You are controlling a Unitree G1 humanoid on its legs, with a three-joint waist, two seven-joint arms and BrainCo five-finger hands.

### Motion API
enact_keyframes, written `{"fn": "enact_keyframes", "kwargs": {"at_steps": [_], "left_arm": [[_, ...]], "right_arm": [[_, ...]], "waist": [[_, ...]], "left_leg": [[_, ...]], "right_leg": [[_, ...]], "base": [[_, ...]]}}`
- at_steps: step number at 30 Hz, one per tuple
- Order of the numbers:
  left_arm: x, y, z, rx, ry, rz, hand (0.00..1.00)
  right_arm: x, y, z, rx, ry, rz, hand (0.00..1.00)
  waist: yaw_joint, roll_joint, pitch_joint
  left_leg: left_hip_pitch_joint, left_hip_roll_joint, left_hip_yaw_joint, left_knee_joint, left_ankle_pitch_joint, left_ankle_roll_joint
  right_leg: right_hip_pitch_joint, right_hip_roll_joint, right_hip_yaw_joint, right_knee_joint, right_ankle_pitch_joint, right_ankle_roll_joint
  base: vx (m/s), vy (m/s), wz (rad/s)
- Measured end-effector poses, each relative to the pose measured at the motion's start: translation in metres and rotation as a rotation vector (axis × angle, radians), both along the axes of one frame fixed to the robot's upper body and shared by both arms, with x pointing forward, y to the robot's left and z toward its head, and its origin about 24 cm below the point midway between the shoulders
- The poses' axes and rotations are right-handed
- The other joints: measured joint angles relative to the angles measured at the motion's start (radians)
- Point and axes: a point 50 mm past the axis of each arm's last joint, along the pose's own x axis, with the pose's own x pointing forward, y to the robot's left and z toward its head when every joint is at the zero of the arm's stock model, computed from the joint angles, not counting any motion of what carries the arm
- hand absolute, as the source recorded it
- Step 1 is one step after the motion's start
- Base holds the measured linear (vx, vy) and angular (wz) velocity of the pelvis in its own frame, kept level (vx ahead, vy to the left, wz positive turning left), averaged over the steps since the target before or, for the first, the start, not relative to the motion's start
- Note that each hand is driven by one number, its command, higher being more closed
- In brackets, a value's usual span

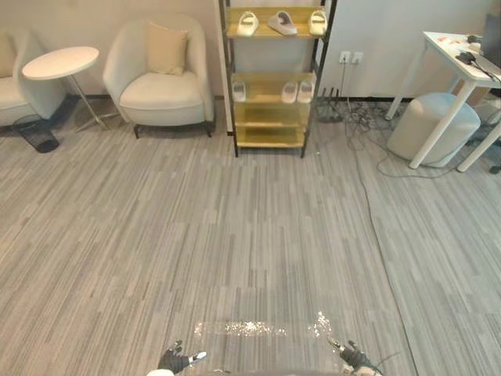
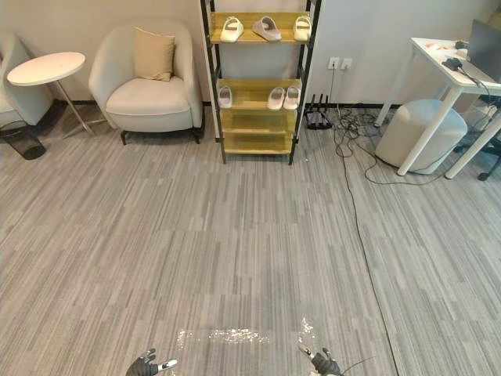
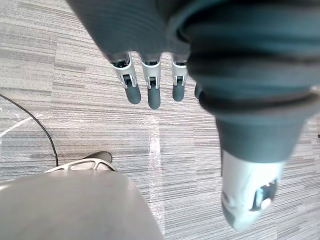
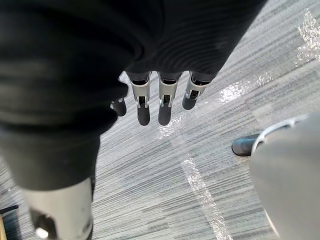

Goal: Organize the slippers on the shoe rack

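Empty: left hand and right hand hang, fingers straight, slightly spread. The rack stands far off, so best to approach squarely before reaching for the slippers.

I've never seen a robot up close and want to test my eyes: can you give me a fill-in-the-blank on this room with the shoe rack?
1. The top shelf of the shoe rack holds ____ slippers.
2. Seen from the robot, the armchair stands on the rack's ____ side.
3. The left hand and the right hand hang low over the floor with straight fingers, holding ____.

Missing words: three; left; nothing.
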Motion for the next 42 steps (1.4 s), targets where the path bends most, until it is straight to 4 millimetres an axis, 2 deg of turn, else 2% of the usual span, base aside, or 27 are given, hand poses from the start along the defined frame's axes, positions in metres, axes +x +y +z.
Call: {"fn": "enact_keyframes", "kwargs": {"at_steps": [12,24,26,28,30,31,33,34,35,37,39,40,41,42], "left_arm": [[0.007,0.001,0.002,0.003,-0.018,-0.004,0.0],[0.01,0.003,0.003,0.009,-0.026,-0.005,0.0],[0.013,0.007,0.004,0.017,-0.032,-0.004,0.0],[0.014,0.007,0.004,0.012,-0.039,0.022,0.0],[0.014,0.004,0.004,-0.005,-0.048,0.053,0.0],[0.014,-0.001,0.003,-0.019,-0.049,0.07,0.0],[0.015,-0.004,0.003,-0.026,-0.055,0.088,0.0],[0.02,-0.002,0.005,-0.024,-0.075,0.095,0.0],[0.021,-0.001,0.005,-0.023,-0.079,0.098,0.0],[0.022,0.0,0.006,-0.024,-0.095,0.118,0.0],[0.023,0.0,0.007,-0.025,-0.104,0.124,0.0],[0.022,-0.002,0.006,-0.033,-0.1,0.129,0.0],[0.019,-0.005,0.005,-0.042,-0.093,0.136,0.0],[0.019,-0.001,0.005,-0.034,-0.095,0.137,0.0]], "right_arm": [[0.007,0.003,0.001,0.008,-0.016,0.0,0.0],[0.01,0.004,0.002,0.007,-0.023,0.004,0.0],[0.011,0.005,0.002,0.009,-0.029,0.005,0.0],[0.012,0.003,0.002,0.001,-0.032,0.011,0.0],[0.013,-0.003,0.004,-0.019,-0.036,0.027,0.0],[0.013,-0.008,0.005,-0.038,-0.035,0.043,0.0],[0.013,-0.013,0.006,-0.053,-0.034,0.047,0.0],[0.015,-0.012,0.006,-0.05,-0.037,0.048,0.0],[0.018,-0.012,0.007,-0.054,-0.042,0.05,0.0],[0.017,-0.014,0.007,-0.06,-0.037,0.048,0.0],[0.018,-0.015,0.007,-0.068,-0.037,0.047,0.0],[0.018,-0.017,0.008,-0.076,-0.036,0.054,0.0],[0.017,-0.019,0.008,-0.084,-0.032,0.059,0.0],[0.018,-0.013,0.007,-0.071,-0.032,0.065,0.0]], "waist": [[0.0,-0.007,0.047],[-0.001,-0.015,0.061],[0.001,-0.025,0.069],[0.002,-0.013,0.077],[0.005,0.013,0.089],[0.007,0.035,0.096],[0.014,0.055,0.1],[0.017,0.051,0.104],[0.018,0.052,0.106],[0.024,0.044,0.111],[0.032,0.034,0.117],[0.035,0.046,0.115],[0.042,0.052,0.113],[0.051,0.042,0.101]], "left_leg": [[0.029,-0.014,0.0,-0.057,0.04,0.0],[0.006,-0.007,0.0,-0.038,0.032,-0.001],[-0.072,0.028,0.003,0.146,-0.055,-0.005],[-0.17,0.095,0.028,0.416,-0.13,-0.013],[-0.257,0.173,0.031,0.665,-0.141,-0.008],[-0.287,0.214,0.023,0.768,-0.141,-0.008],[-0.329,0.245,-0.011,0.879,-0.115,-0.023],[-0.373,0.236,-0.051,0.931,-0.113,-0.023],[-0.394,0.224,-0.073,0.9,-0.156,-0.025],[-0.424,0.176,-0.116,0.738,-0.179,-0.022],[-0.425,0.106,-0.156,0.492,-0.132,-0.048],[-0.42,0.1,-0.174,0.391,-0.113,-0.067],[-0.418,0.1,-0.17,0.378,-0.054,-0.056],[-0.428,0.079,-0.162,0.401,-0.049,-0.025]], "right_leg": [[0.015,0.0,-0.01,-0.021,0.014,-0.012],[0.014,0.004,-0.017,-0.042,0.02,-0.013],[0.015,0.002,-0.02,-0.041,0.02,-0.013],[0.026,0.007,-0.015,-0.041,0.017,-0.017],[0.049,0.022,0.005,-0.041,0.012,-0.024],[0.063,0.039,0.024,-0.041,0.008,-0.027],[0.079,0.047,0.051,-0.044,-0.013,-0.042],[0.089,0.035,0.067,-0.039,-0.021,-0.045],[0.083,0.025,0.078,-0.031,-0.027,-0.043],[0.081,-0.011,0.098,-0.03,-0.037,-0.032],[0.06,-0.065,0.123,-0.015,-0.064,0.002],[0.059,-0.071,0.148,-0.02,-0.075,0.021],[0.065,-0.073,0.165,-0.028,-0.082,0.034],[0.071,-0.094,0.171,-0.021,-0.087,0.044]], "base": [[-0.03,-0.017,0.01],[-0.01,-0.025,0.01],[0.02,-0.062,0.01],[0.0,-0.053,-0.13],[0.01,-0.014,-0.27],[0.04,0.016,-0.29],[0.04,0.047,-0.26],[0.05,0.082,-0.24],[0.06,0.093,-0.23],[0.1,0.136,-0.29],[0.17,0.236,-0.48],[0.22,0.293,-0.61],[0.32,0.292,-0.6],[0.35,0.281,-0.32]]}}
